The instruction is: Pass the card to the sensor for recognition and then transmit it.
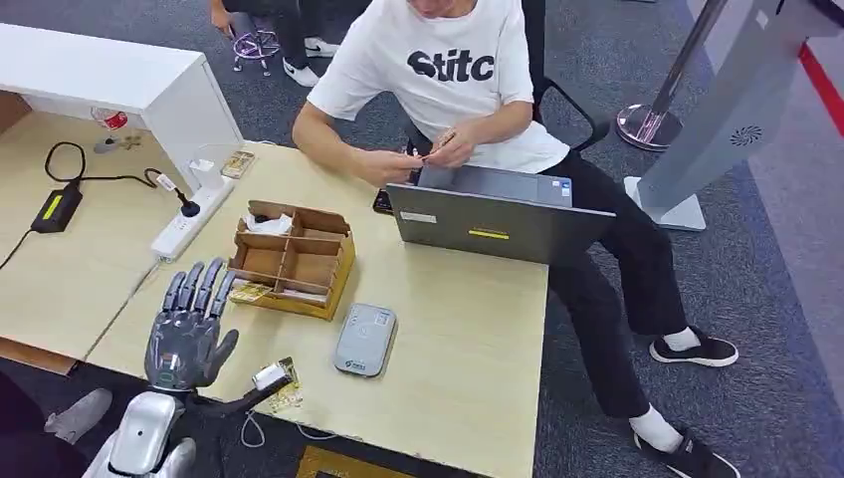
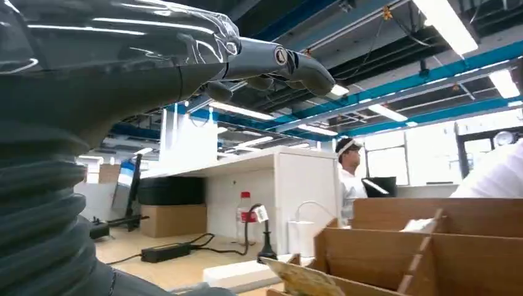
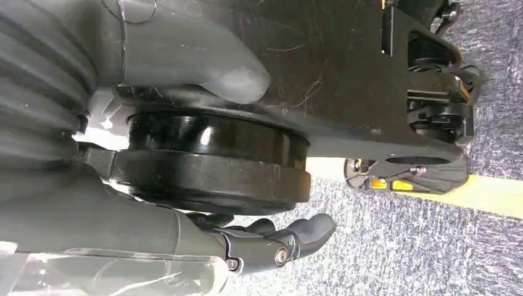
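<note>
Head view. Light wood table point(image 1: 468, 339) spans the lower centre of the frame. A second wood desk point(image 1: 70, 269) sits at far left with a white cabinet point(image 1: 119, 85) across its upper end.

Person in a white printed T-shirt point(image 1: 448, 75) seated at upper centre, both hands together just above an open grey laptop point(image 1: 493, 224) at the table's far edge, pinching something small that I cannot identify.

Grey stand point(image 1: 717, 119) at upper right on the carpet.

Cardboard divider box point(image 1: 294, 261), centre left of the frame, with several open compartments; a crumpled white scrap lies in an upper-left compartment. A yellowish patterned card point(image 1: 251, 292) lies at the box's lower left corner, touching its wall. Whether another card sits inside the box, cannot tell.

White power strip point(image 1: 189, 224) left of the box, black plug in it, cable running to a black adapter point(image 1: 55, 209) at the left edge.

Left hand point(image 1: 189, 329) at lower left, palm down over the table, fingers extended and spread wide, holding nothing; fingertips close to the box's lower left corner and the card. Left wrist view agrees: fingers point(image 2: 290, 65) straight out above the box.

Grey card sensor point(image 1: 365, 339) at lower centre, flat on the table, right of the hand and apart from the box.

Right hand point(image 3: 271, 243) hangs over grey carpet, fingers loosely curled, nothing in them.
</note>
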{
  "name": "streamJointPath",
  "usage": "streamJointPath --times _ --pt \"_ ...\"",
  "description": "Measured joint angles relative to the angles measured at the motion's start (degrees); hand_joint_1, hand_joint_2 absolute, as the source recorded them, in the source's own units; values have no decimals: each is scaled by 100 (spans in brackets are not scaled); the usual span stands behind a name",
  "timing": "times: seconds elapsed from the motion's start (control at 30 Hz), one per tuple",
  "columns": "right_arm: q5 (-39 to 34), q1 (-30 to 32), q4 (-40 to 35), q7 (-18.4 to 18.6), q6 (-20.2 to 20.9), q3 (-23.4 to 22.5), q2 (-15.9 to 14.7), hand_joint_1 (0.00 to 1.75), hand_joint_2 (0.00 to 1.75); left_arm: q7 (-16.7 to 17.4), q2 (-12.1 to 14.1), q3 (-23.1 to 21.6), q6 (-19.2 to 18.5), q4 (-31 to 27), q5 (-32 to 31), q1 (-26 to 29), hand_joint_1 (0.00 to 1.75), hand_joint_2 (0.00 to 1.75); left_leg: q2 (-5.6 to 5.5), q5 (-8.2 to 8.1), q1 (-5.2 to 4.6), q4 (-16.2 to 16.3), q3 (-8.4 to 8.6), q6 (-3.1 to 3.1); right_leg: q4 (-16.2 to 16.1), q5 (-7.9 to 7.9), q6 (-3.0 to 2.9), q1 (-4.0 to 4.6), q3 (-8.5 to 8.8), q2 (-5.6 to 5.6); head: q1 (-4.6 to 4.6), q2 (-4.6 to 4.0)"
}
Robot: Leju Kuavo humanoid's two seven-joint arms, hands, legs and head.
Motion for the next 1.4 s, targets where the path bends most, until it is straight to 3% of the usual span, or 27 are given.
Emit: streamJointPath --times 0.3,0.77,1.0,1.4 --pt "120 -6 -2 52 35 33 0 0 175 -20 228 168 -96 1056 13 -729 0 175 -1 3 0 0 0 -1 1 2 -2 0 2 0 0 0" --pt "182 -33 -2 149 44 138 0 0 175 -208 88 166 92 2527 114 -1659 0 175 0 3 -1 1 0 -2 1 2 -2 0 0 0 0 0" --pt "175 -34 -2 149 42 140 2 0 175 -334 -59 164 194 2794 289 -1776 0 175 2 3 -1 1 0 -2 0 2 -2 0 -3 2 0 0" --pt "134 -35 -2 155 31 140 4 0 175 -529 -301 66 179 2713 542 -1735 0 175 1 3 -1 1 -1 -2 0 3 -3 0 -3 1 0 0"
